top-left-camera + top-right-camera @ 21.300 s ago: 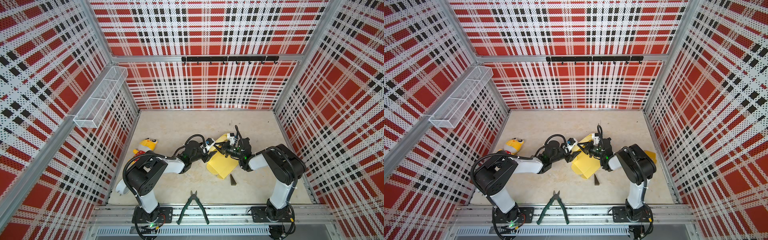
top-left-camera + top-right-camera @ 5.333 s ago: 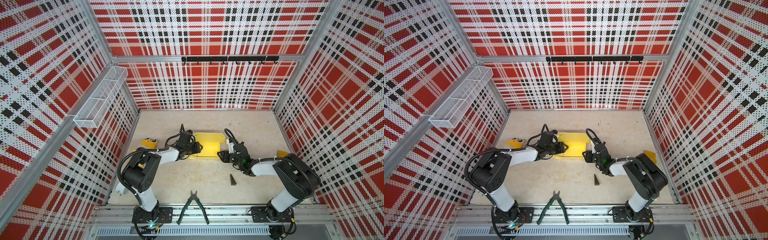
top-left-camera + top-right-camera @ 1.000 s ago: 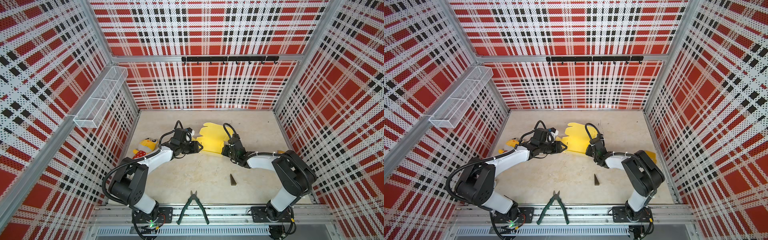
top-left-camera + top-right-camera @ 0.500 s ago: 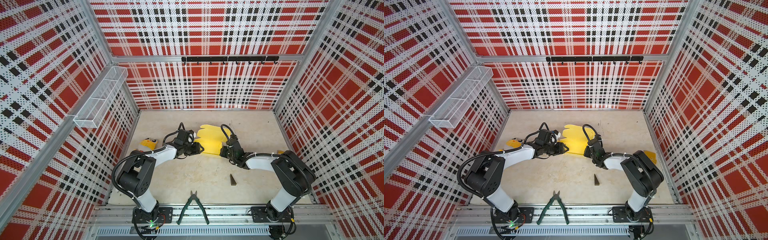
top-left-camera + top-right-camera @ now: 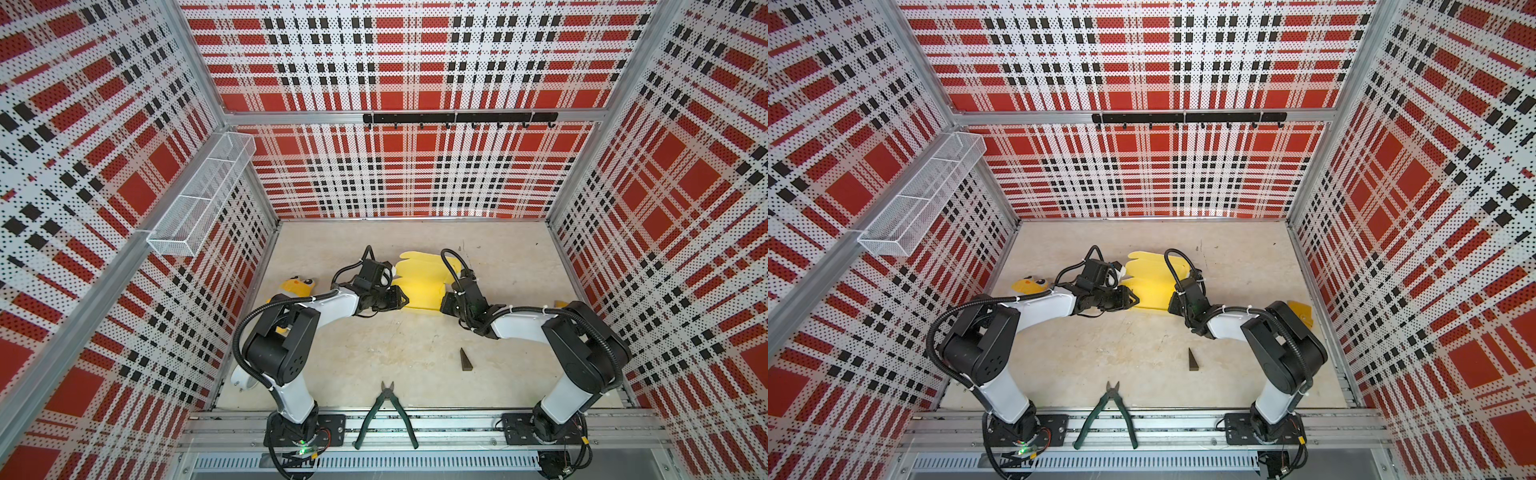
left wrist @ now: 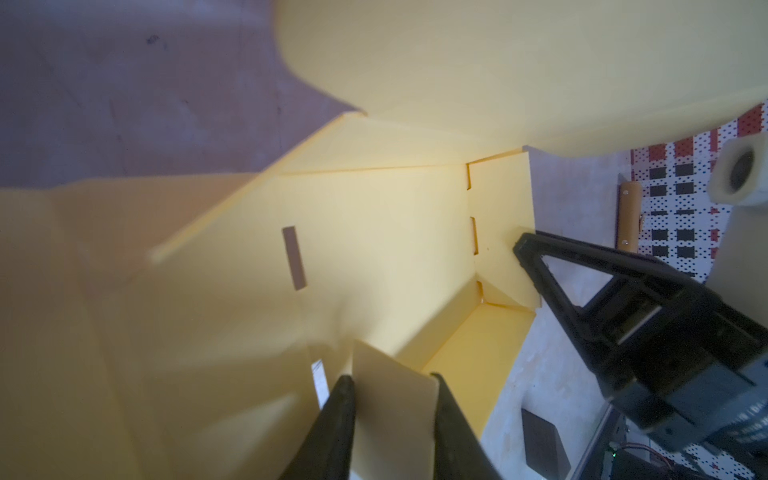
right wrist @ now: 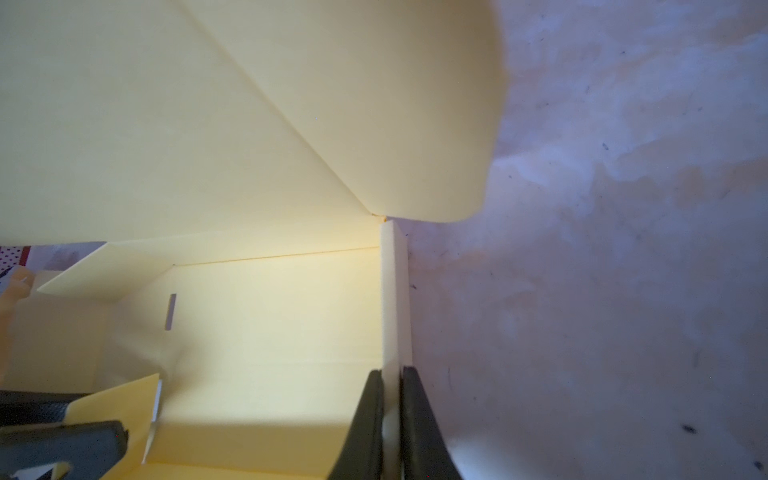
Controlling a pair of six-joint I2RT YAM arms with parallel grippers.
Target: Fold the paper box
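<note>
1. Two arms reach in twd the mid-back of the table (image 5: 374, 345), w/ the paper box (image 5: 419, 282) between their tips; seen in both top views.
2. The paper box is pale yellow card, partly formed. Its base lies flat on the table, and a lid panel w/ rounded side flaps rises from the back edge. How steeply it rises, can't tell.
3. The right gripper (image 7: 392, 424) has its fingers closed on the box's right side wall. The thin card is pinched between them and the wall stands upright.
4. The left gripper (image 6: 390, 415) has its fingers apart, one on each side of a small flap at the box's left end. Can't tell whether they press the flap or only straddle it.
5. A narrow slot (image 6: 294, 257) is cut in the base panel, near its left end.
6. A yellow plush toy (image 5: 296, 286) lies near the left wall, partly hidden by the left arm and apart from the box.
7. A dark wedge (image 5: 466, 359) lies on bare table nearer the front, on the right arm's side.
8. Green-handled pliers (image 5: 386, 411) lie at the front edge, handles over the metal rail, nose twd the back.
9. A small orange-yellow flat piece (image 5: 1300, 311) sits by the right wall, behind the right arm's elbow.
10. A wire basket (image 5: 203, 195) hangs on the left wall and a black hook rail (image 5: 459, 117) on the back wall.
</note>
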